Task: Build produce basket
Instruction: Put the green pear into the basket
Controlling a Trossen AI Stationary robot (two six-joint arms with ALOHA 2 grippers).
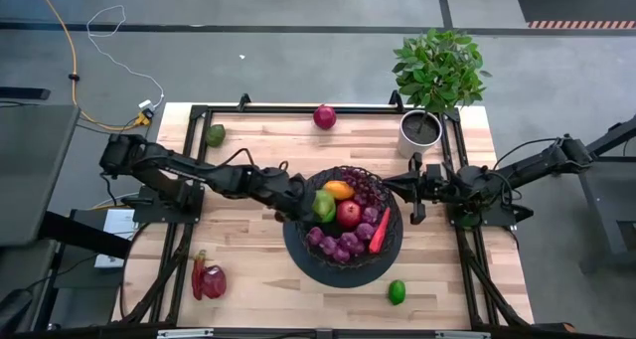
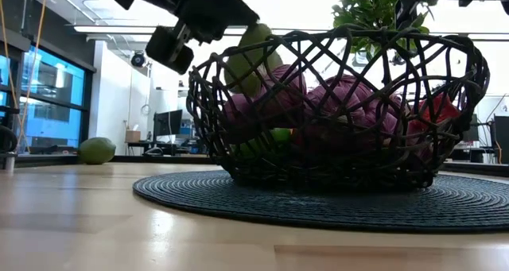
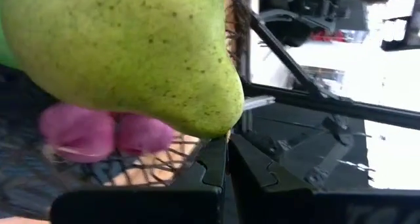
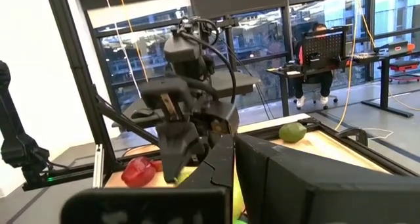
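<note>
Lying at the table's left near corner: a red pepper (image 1: 200, 273) touching a red apple (image 1: 214, 280). Farther back along the left edge, an avocado (image 1: 215, 134), seen in the low view as a green lump (image 2: 97, 150) on the wood well apart from the mat. Reaching in from the left, the left gripper (image 1: 316, 206) over the basket's (image 1: 393, 242) left rim, clamped on a green pear (image 1: 324, 205); in the left wrist view the pear (image 3: 125, 53) filling the space above the two dark fingers (image 3: 203, 168), purple grapes (image 3: 98, 129) just below it. Resting on a round dark mat (image 2: 175, 193) at mid-table, the basket (image 2: 215, 80) already loaded: an orange-yellow fruit (image 1: 339, 190), a red apple (image 1: 349, 214), grapes (image 1: 340, 244), a red chili (image 1: 380, 231). Behind the basket at the far edge, a red onion (image 1: 325, 116). In front, right of centre, a lime (image 1: 397, 291). Standing at the far right corner, a potted plant (image 1: 422, 127). Hovering just right of the basket, the right gripper (image 1: 393, 187), fingers pressed together on nothing, pointed at the rim.
</note>
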